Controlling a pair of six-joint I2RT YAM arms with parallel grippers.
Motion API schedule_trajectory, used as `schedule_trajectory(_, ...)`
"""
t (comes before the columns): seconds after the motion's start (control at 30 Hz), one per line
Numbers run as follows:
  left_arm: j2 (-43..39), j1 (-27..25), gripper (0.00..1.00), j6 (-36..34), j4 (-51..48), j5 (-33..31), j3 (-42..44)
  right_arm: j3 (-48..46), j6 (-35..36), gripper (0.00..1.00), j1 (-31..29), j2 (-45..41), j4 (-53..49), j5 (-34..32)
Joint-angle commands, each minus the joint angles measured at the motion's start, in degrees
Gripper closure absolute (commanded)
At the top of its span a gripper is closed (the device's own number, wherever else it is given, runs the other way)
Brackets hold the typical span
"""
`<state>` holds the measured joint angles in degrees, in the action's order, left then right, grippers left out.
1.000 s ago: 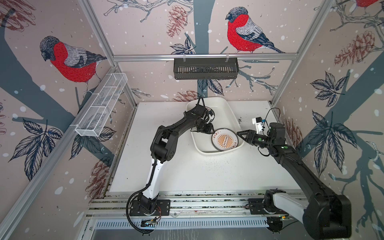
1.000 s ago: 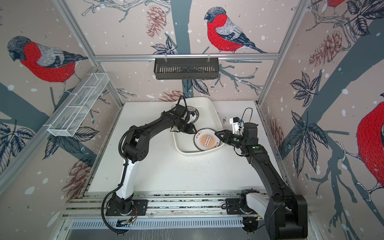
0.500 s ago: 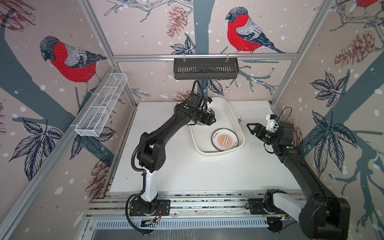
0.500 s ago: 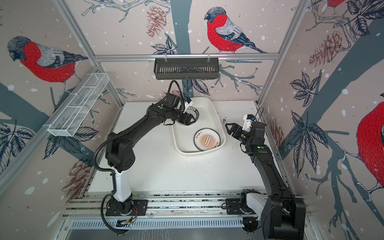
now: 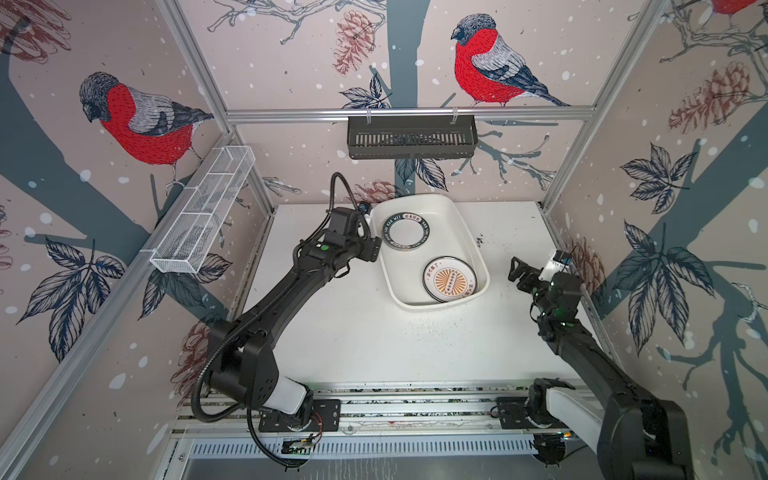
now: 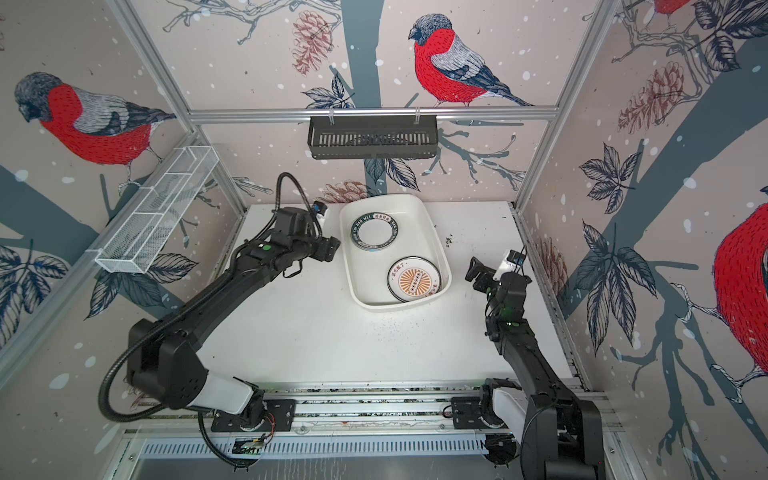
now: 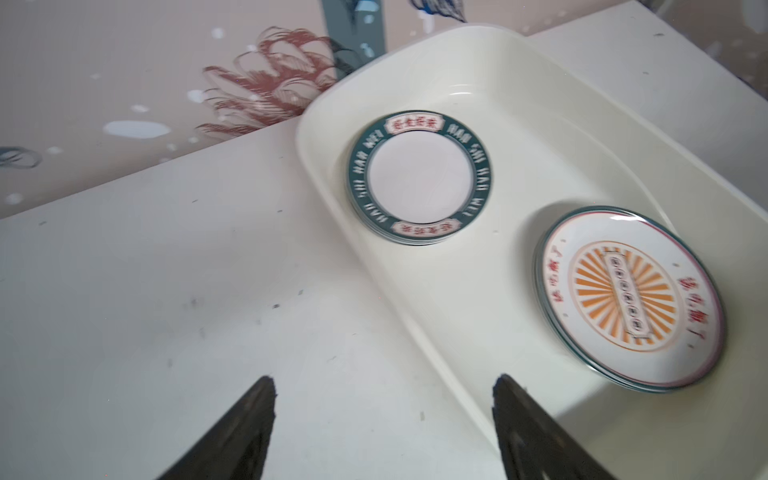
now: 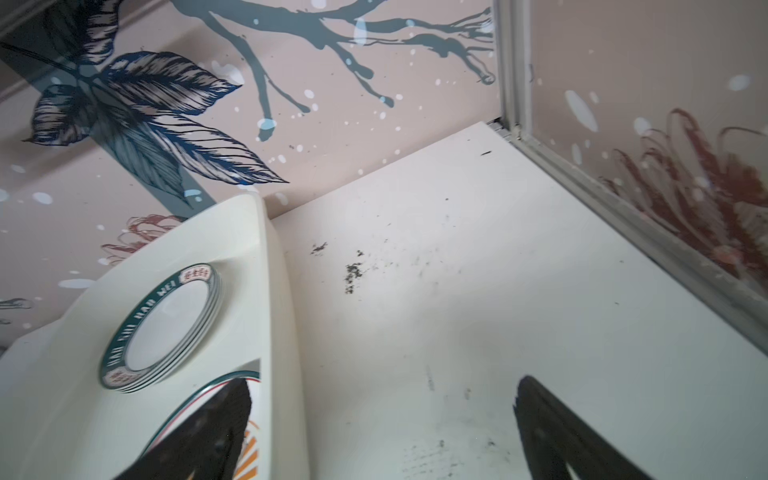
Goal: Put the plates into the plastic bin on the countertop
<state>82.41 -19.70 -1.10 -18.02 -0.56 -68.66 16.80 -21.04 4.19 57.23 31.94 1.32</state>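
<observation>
The plates (image 5: 405, 231) lie stacked in the plastic bin (image 5: 449, 228); left gripper (image 7: 384, 382), wide and empty, sits just beside its rim; right gripper (image 8: 384, 384), open wider, stands farther off.

Plate lettering
The green-rimmed plate (image 8: 162, 328) carries white letters "HAO WEI" on its rim; Chinese characters on the sunburst plate (image 7: 627, 297) are too blurred to read

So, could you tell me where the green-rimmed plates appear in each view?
In a top view: green-rimmed plates, plastic bin's far end.
In a top view: green-rimmed plates, same end.
Left wrist: green-rimmed plates, inside bin.
Right wrist: green-rimmed plates, inside bin.
Shared landmark: sunburst plate alongside.
</observation>
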Motion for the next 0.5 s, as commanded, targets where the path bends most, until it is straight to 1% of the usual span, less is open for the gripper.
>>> schedule_trajectory(0.0, -4.25, 4.8, 0.15, 1.79, 10.29, -3.85, 6.94, -4.06, 7.9, 0.0, 0.04, -0.98, 16.45, -7.78)
schedule_trajectory(0.07, -6.82, 8.61, 0.1, 2.49, 15.64, -3.93, 12.56, -4.69, 9.49, 0.0, 0.03, -0.25, 16.12, -8.67)
schedule_trajectory(0.13, -9.11, 12.18, 0.08, 3.63, 23.05, -3.83, 19.19, -5.74, 10.57, 0.0, 0.03, 2.43, 18.54, -8.34)
schedule_trajectory(0.17, -10.17, 14.2, 0.03, 4.47, 27.39, -3.29, 22.67, -6.93, 10.86, 0.0, 0.04, 4.18, 21.28, -7.87)
schedule_trajectory(0.23, -11.73, 17.6, 0.02, 6.14, 36.5, -2.28, 29.35, -10.03, 9.96, 0.0, 0.06, 7.09, 28.98, -8.18)
schedule_trajectory(0.3, -11.97, 19.62, 0.02, 6.81, 44.5, -3.5, 34.56, -12.55, 8.94, 0.0, 0.07, 10.64, 36.21, -8.01)
schedule_trajectory(0.37, -11.42, 20.87, 0.02, 5.88, 49.42, -3.63, 38.18, -13.42, 9.48, 0.0, 0.02, 15.34, 43.84, -7.51)
schedule_trajectory(0.4, -11.16, 21.29, 0.02, 5.19, 51.99, -3.72, 39.8, -13.4, 10.51, 0.0, -0.04, 16.69, 45.28, -6.91)
schedule_trajectory(0.47, -10.23, 22.13, 0.02, 4.83, 61.42, -3.59, 44.93, -12.66, 11.13, 0.0, -0.14, 17.63, 43.7, -7.17)
